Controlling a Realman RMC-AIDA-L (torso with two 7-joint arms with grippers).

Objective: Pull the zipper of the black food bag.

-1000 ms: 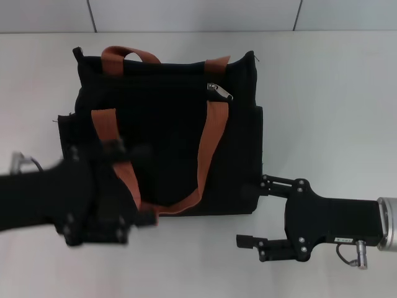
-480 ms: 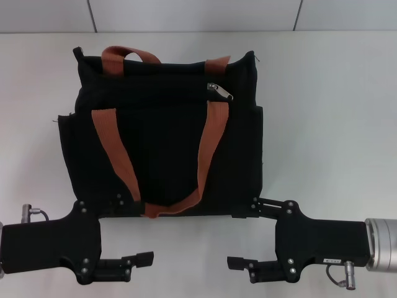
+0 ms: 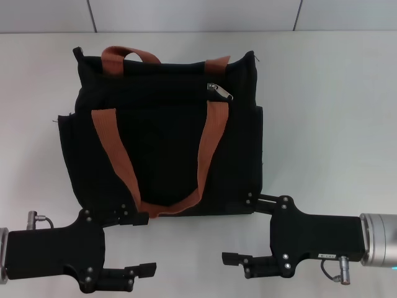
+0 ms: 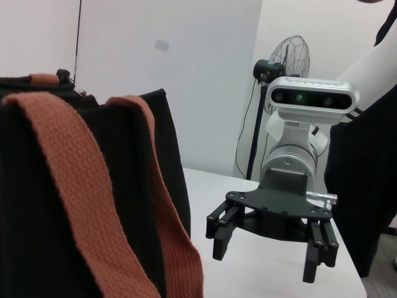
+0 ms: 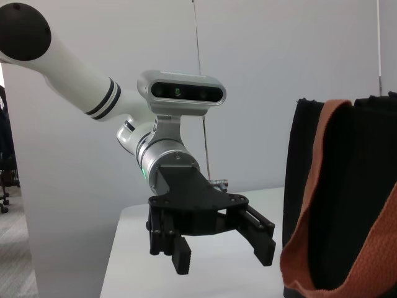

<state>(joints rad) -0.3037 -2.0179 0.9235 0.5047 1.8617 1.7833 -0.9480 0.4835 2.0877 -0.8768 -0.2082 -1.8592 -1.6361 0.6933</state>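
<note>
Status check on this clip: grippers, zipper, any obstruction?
Left gripper and right gripper open, empty, low at the black food bag near edge. Zipper untouched, top right. Nothing blocking it.

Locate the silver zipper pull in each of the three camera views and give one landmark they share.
Head view: the zipper lies on the upper right of the black food bag, just above the right orange strap.
Left wrist view: not in it; only the bag's side and straps show.
Right wrist view: not in it.
Shared landmark: the bag's orange strap, in all three views.
</note>
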